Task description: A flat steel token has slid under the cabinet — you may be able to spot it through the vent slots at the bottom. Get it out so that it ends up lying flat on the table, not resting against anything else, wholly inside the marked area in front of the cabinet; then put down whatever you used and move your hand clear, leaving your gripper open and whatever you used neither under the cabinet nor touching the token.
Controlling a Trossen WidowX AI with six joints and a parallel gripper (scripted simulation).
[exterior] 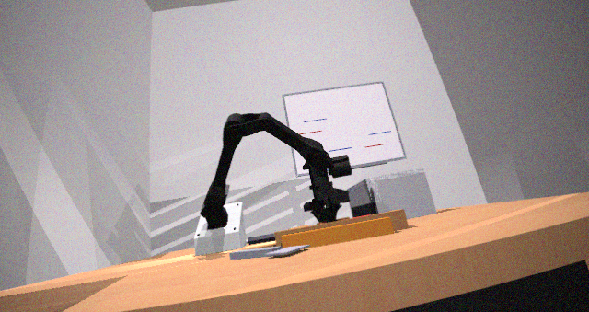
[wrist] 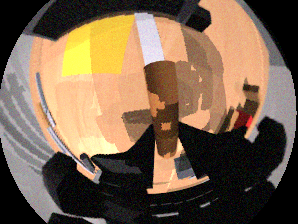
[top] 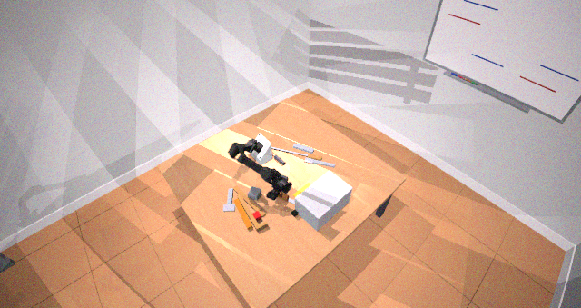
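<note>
- The gripper (wrist: 162,156) is closed most of the way on a brown stick (wrist: 161,96). The jaws are pressed on its near end, and the stick points forward, away from the hand.
- The far end of the stick is pale. In the wrist view it reaches toward the dark bottom edge of the cabinet (top: 324,199), beside the yellow marked area (wrist: 100,50).
- The token I cannot find in any view. I suppose it is under the cabinet, but the vent slots are too small and dark to confirm this.
- In the side view the hand hangs low over the table (exterior: 414,257), just in front of the cabinet.
- First risk: the stick is held only at one end. If the tip hits the cabinet front instead of entering the gap below it, the stick may turn or slip between the jaws.
- Second risk: because the token is hidden, a blind push could send it deeper or to the side, out of reach.
- Third risk: a pull that is too short or crooked may leave the token partly outside the yellow area, or leaning on the stick or the cabinet.
- Fourth risk: the orange bars (top: 245,214) and the grey block (top: 254,193) lie near the hand, so a wide sweep backward could knock them.
</note>
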